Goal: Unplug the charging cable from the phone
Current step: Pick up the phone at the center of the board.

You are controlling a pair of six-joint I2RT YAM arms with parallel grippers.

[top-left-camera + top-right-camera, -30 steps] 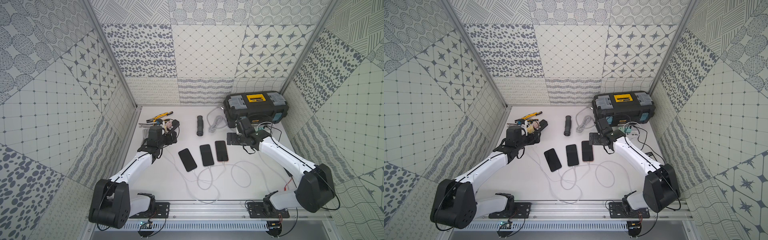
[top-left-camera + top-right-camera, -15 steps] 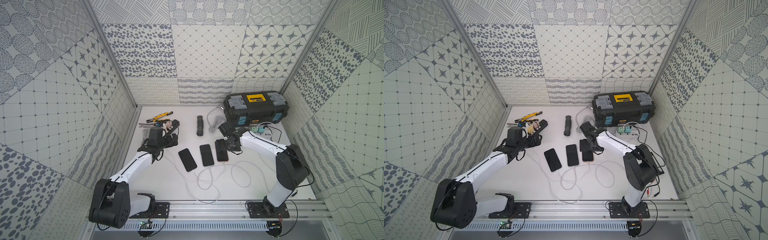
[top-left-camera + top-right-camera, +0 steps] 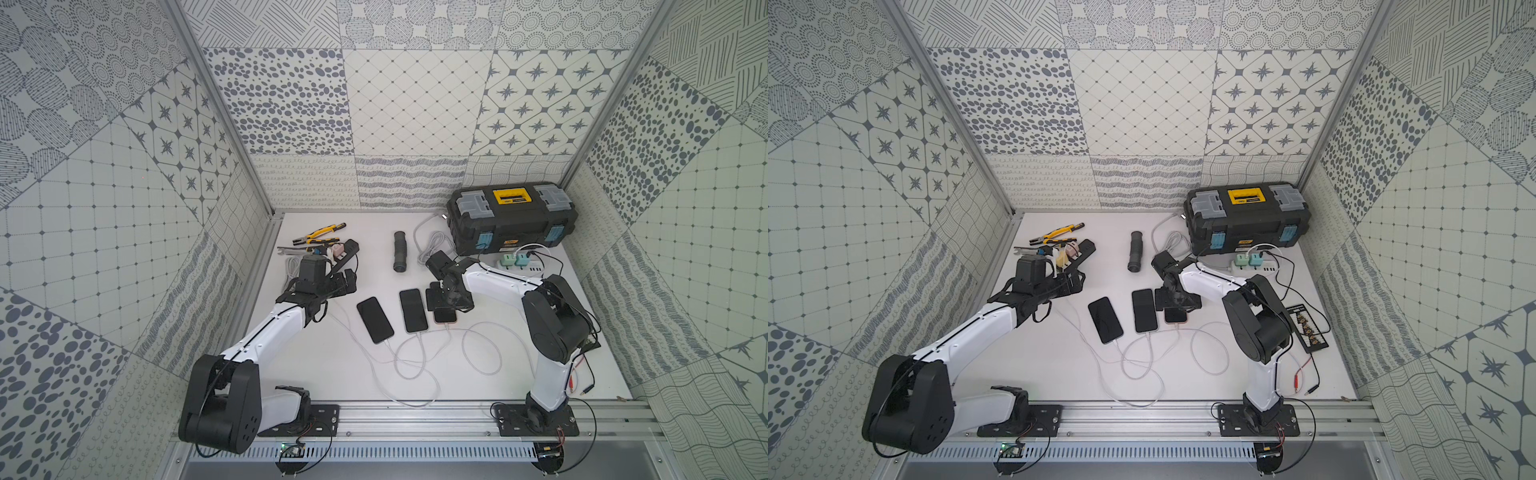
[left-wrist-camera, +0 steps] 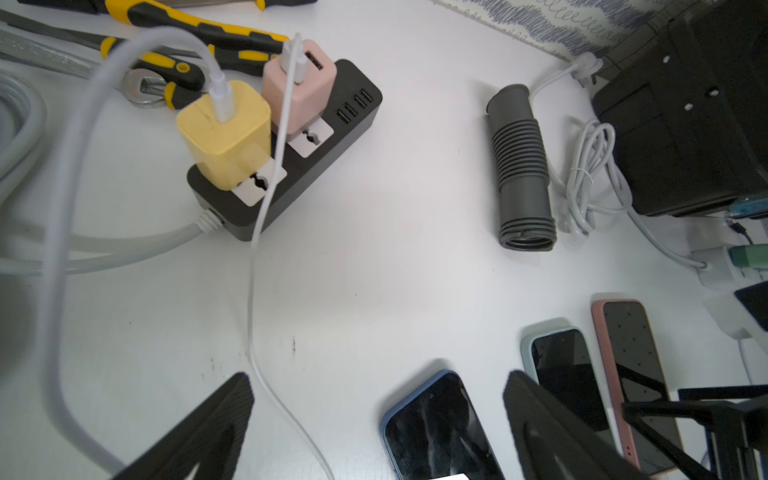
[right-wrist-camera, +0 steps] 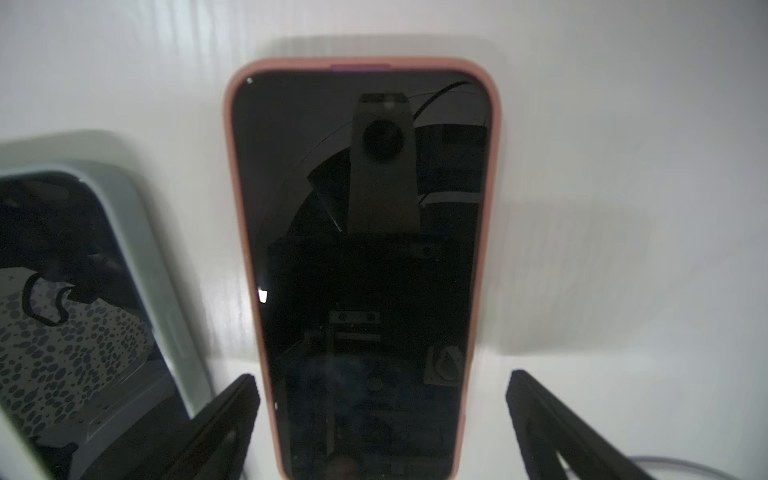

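My right gripper (image 5: 381, 376) gapes empty astride the pink phone (image 5: 361, 208), left gripper (image 4: 377, 375) open too; a skewed pinch could skid it, yanking the cable (image 3: 448, 326).

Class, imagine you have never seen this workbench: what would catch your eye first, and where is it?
A row of three phones lies mid-table, with white cables looping from them toward the front rail. The right gripper, open, hangs over the pink-cased phone, the one nearest the right arm. At the back right stands a black toolbox with a yellow handle.
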